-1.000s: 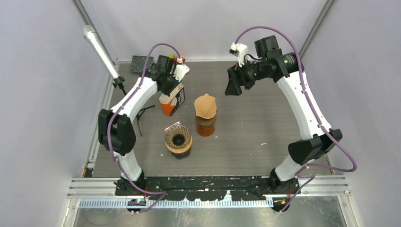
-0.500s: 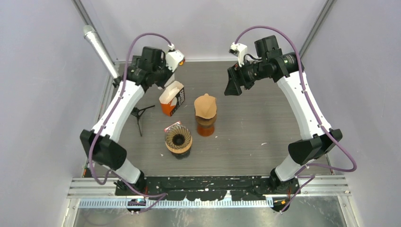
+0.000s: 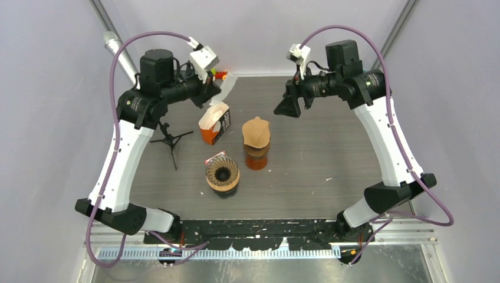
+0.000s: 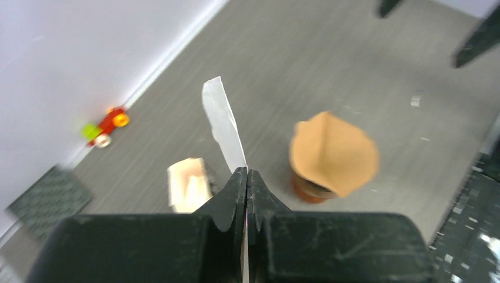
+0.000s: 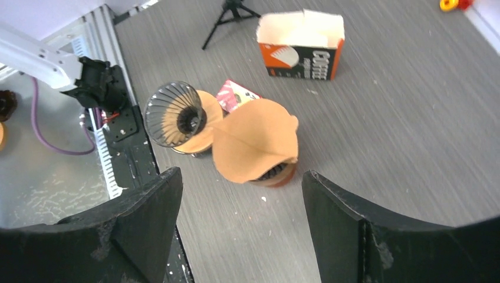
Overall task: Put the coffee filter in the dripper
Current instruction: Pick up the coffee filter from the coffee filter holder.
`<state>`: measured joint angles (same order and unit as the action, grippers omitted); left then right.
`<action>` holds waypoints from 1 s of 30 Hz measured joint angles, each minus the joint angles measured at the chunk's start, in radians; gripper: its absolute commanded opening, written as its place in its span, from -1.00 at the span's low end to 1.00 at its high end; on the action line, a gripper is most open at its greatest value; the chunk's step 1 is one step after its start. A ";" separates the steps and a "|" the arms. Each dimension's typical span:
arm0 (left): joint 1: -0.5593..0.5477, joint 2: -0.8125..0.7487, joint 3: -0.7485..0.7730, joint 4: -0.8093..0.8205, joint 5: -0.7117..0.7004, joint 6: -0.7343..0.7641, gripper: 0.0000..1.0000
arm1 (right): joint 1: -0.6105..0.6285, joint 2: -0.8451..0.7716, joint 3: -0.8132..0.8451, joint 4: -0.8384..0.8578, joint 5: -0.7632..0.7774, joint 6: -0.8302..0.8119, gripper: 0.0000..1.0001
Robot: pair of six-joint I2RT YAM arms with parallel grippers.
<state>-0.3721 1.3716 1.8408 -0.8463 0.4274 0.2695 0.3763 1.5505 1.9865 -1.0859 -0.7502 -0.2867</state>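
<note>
The left gripper (image 4: 246,172) has its jaws pressed together on the lower edge of a white filter (image 4: 223,124). The paper stands up from the fingertips and leans slightly left in the left wrist view. From above, this gripper (image 3: 215,88) hangs over the far left of the table (image 3: 330,147), with the filter (image 3: 229,81) poking out on its right, in the air and touching nothing else.

Just below and near of it stands an open orange box (image 3: 215,124) of filters, upright. A small red and green toy (image 3: 221,75) lies at the far edge.

The right gripper (image 5: 240,177) has its jaws spread wide and holds nothing. It hangs over the far right half of the table (image 3: 288,111), well apart from everything on it.

Near the table's middle, a brown filter (image 3: 256,132) sits on top of an orange dripper (image 3: 256,160), covering its mouth. Just left and near of that stands a dark ribbed dripper (image 3: 222,174) on a wooden base, its cone bare. A pink packet (image 5: 236,94) lies just beyond it, between the ribbed dripper and the box.

A small black tripod (image 3: 171,141) stands left of the box.
</note>
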 measured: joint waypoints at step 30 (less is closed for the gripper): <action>-0.269 0.115 0.031 -0.224 0.495 -0.009 -1.00 | 0.089 -0.166 -0.291 0.026 -0.312 -0.199 -0.31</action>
<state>-0.6415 1.4864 1.8717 -1.0702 0.9226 0.2604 0.4652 1.3849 1.6951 -1.0595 -1.0626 -0.4858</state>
